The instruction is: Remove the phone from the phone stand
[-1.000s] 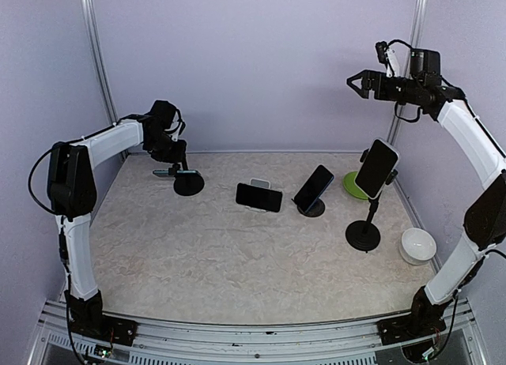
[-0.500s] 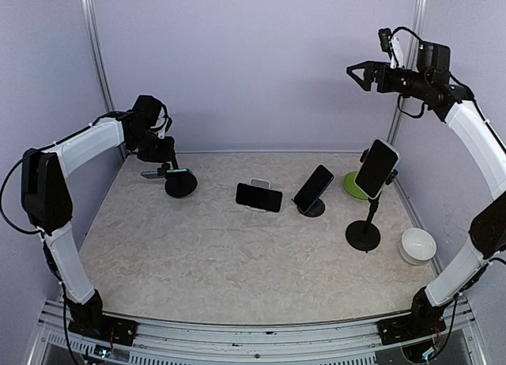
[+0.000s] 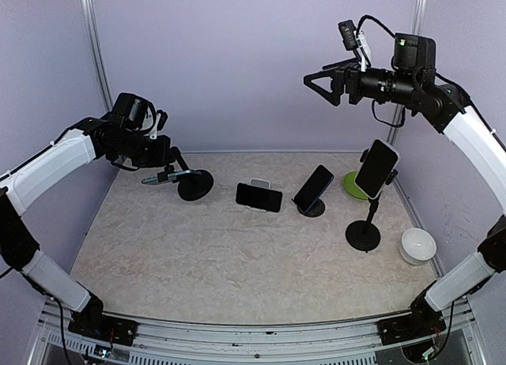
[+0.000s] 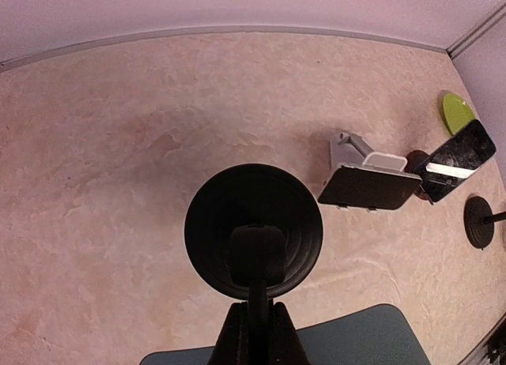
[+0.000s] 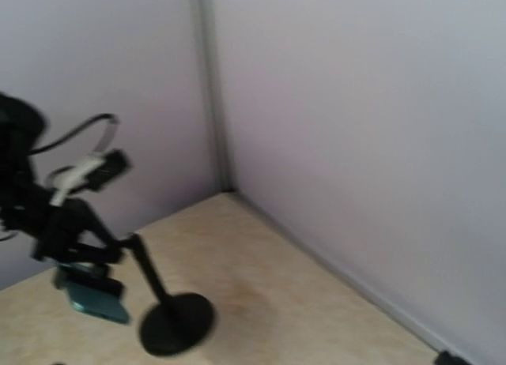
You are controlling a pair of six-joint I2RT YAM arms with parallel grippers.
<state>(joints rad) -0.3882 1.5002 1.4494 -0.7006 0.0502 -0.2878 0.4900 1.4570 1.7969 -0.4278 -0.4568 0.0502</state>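
the left pincer has its fingers drawn together on the teal phone, as far as i can judge from the wrist view. the phone hangs low at the far left of the worktop, just at the head of the black phone stand; i cannot tell if it is already free of it. the stand looks tilted, and here is the danger i see: if the stand grips the phone while the arm pulls, the whole stand can come along, slide or tip over. a slanted pull can also make the phone slip from the fingers and fall. the left arm reaches far forward, its wrist bent down over the stand. the right arm is raised high, well apart from it; the right pincer is wide apart.
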